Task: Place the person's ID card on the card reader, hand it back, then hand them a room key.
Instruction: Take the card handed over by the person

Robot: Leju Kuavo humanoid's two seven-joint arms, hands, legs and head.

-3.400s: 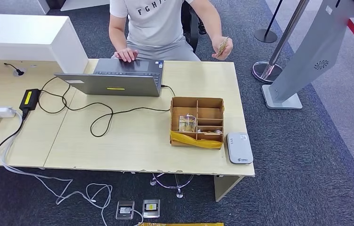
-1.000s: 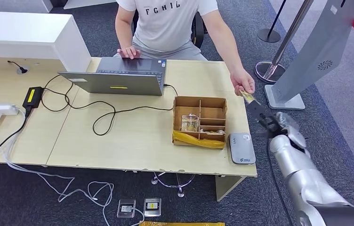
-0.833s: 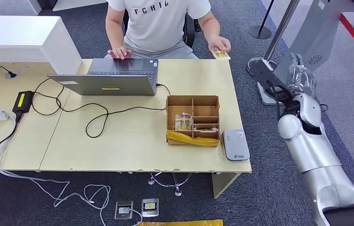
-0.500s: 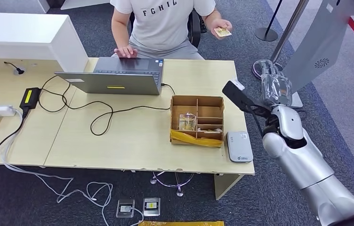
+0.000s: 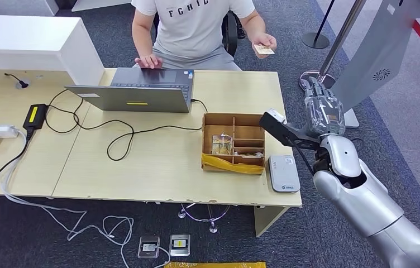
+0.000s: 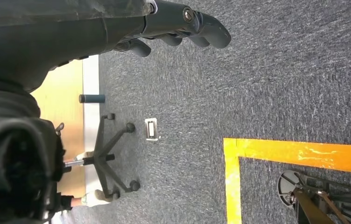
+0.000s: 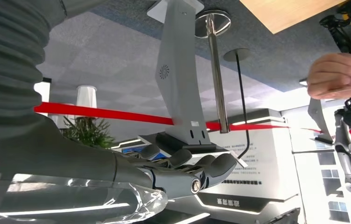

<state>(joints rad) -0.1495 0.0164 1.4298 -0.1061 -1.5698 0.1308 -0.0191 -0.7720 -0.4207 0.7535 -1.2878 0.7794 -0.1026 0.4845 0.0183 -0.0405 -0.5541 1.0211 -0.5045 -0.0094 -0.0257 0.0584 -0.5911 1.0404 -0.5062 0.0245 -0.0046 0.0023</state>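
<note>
A: Right hand (image 5: pixel 320 111) status?

B: Raised just off the right end of the desk (image 5: pixel 157 173), beside the cardboard organizer box (image 5: pixel 234 143). Fingers extended, close together, holding nothing. Right wrist view agrees: fingers (image 7: pixel 197 168) straight out, nothing in them.

A: ID card?

B: ID card (image 5: pixel 263 49) is with the person (image 5: pixel 196 28), pinched in their hand (image 5: pixel 265 43), held up beyond the far right corner of the desk. Well apart from the robot's right hand. Their other hand rests on the laptop (image 5: pixel 141 92).

A: Card reader?

B: Card reader (image 5: pixel 284 173), grey-white, flat on the desk at the near right corner, just right of the organizer box. Nothing on top of it.

A: Room key?

B: Can't tell. The box has several compartments with a clear item and some small items inside, too small to identify. Yellow tape along its near wall.

A: Left hand?

B: Left hand (image 6: pixel 183 23) seen in the left wrist view, hanging over grey carpet (image 6: pixel 267 84) with an orange floor tape line (image 6: pixel 299 151). Fingers extended, holding nothing.
</note>
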